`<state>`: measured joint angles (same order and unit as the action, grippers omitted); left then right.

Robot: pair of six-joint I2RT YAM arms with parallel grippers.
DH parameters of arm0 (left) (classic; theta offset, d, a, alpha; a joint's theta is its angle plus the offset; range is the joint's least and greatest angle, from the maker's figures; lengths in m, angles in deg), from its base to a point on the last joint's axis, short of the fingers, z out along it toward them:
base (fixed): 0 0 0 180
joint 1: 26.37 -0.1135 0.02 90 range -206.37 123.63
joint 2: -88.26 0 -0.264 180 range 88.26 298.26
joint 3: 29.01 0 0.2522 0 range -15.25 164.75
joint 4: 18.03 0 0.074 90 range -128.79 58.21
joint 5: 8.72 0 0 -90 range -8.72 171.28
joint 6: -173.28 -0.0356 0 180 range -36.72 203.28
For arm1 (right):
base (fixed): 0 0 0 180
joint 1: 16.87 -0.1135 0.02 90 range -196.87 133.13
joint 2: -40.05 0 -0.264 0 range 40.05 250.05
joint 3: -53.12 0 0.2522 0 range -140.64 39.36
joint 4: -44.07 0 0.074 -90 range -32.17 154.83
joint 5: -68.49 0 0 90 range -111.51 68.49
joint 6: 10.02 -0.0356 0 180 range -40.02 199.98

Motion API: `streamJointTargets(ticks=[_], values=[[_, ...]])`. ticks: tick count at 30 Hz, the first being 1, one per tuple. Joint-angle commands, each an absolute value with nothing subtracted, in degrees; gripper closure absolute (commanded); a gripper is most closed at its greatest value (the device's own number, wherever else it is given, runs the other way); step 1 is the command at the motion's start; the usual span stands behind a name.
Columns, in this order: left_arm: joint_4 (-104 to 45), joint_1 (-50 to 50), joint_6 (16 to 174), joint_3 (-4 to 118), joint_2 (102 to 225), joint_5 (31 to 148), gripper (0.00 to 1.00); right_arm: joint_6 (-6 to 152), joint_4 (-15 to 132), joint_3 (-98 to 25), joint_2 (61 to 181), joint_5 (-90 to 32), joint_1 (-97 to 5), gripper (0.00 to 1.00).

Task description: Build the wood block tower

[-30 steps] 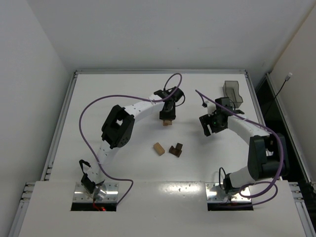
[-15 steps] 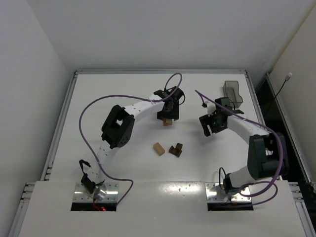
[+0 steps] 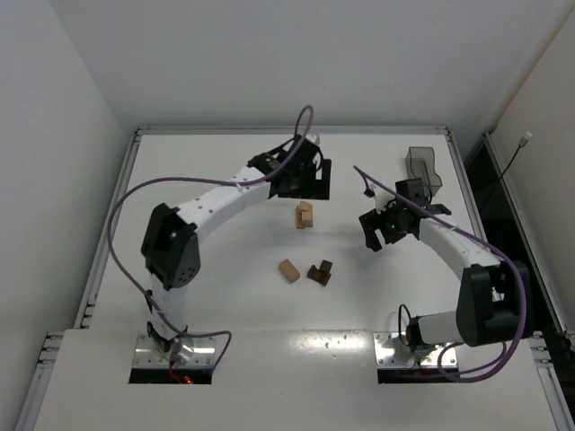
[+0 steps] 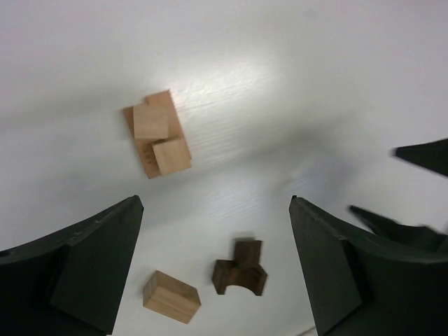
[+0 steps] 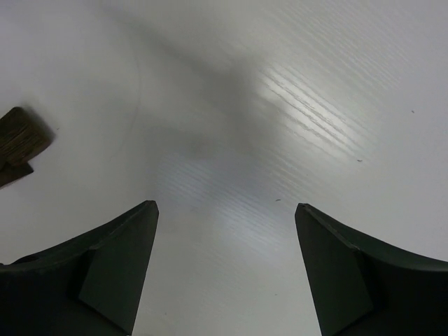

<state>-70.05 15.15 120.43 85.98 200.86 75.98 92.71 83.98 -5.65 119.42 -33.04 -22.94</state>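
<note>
The tower [image 3: 305,215] is a short stack of light tan wood blocks at mid-table; in the left wrist view the tower [image 4: 157,140] stands free, with nothing touching it. My left gripper [image 3: 305,190] hovers just behind and above it, open and empty [image 4: 215,203]. A loose tan block [image 3: 288,270] [image 4: 171,297] and a dark brown arched block with a brown cube [image 3: 319,273] [image 4: 240,269] lie nearer the arms. My right gripper [image 3: 382,235] hangs open over bare table right of the tower, empty [image 5: 225,205]. The dark brown block [image 5: 21,143] shows at that view's left edge.
A smoky translucent bin [image 3: 422,166] stands at the back right, just behind the right arm. Purple cables loop over both arms. The raised table rim [image 3: 287,131] runs along the far side. Parts of the right gripper [image 4: 420,155] show at the left wrist view's right edge.
My left gripper has opened, let go of the top tan block on the tower, and drawn up and back from it. The right gripper has shifted slightly and opened a little wider.
</note>
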Motion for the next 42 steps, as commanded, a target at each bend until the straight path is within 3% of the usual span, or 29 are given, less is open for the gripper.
streamJointTargets(ticks=[1,4,6,15,18,23,30,42], values=[[-65.8,12.4,119.4,85.7,191.5,75.8,0.16,98.4,85.1,-6.3,116.4,-40.6,-25.0,0.23],[-65.8,5.7,120.9,82.0,187.1,75.1,0.10,103.0,87.7,-8.6,115.4,-43.3,-31.2,0.22],[-64.9,-3.3,119.0,77.8,185.5,74.1,0.09,106.6,89.3,-12.4,116.7,-45.2,-41.9,0.20],[-65.5,-13.4,117.1,71.2,183.0,75.4,0.08,107.1,93.6,-28.2,132.3,-52.3,-57.4,0.24],[-65.5,-14.0,117.1,70.6,183.0,74.8,0.08,100.0,89.7,-30.3,137.6,-44.4,-61.7,0.26],[-66.6,-14.5,117.1,70.1,183.0,74.2,0.08,85.1,94.7,-39.7,150.1,-41.6,-62.4,0.35],[-67.2,-15.0,117.8,69.0,183.0,74.2,0.08,80.7,96.0,-40.5,150.1,-31.2,-65.2,0.37],[-66.7,-16.1,118.4,69.7,184.2,73.7,0.08,81.5,99.1,-42.1,152.8,-35.8,-65.1,0.49]])
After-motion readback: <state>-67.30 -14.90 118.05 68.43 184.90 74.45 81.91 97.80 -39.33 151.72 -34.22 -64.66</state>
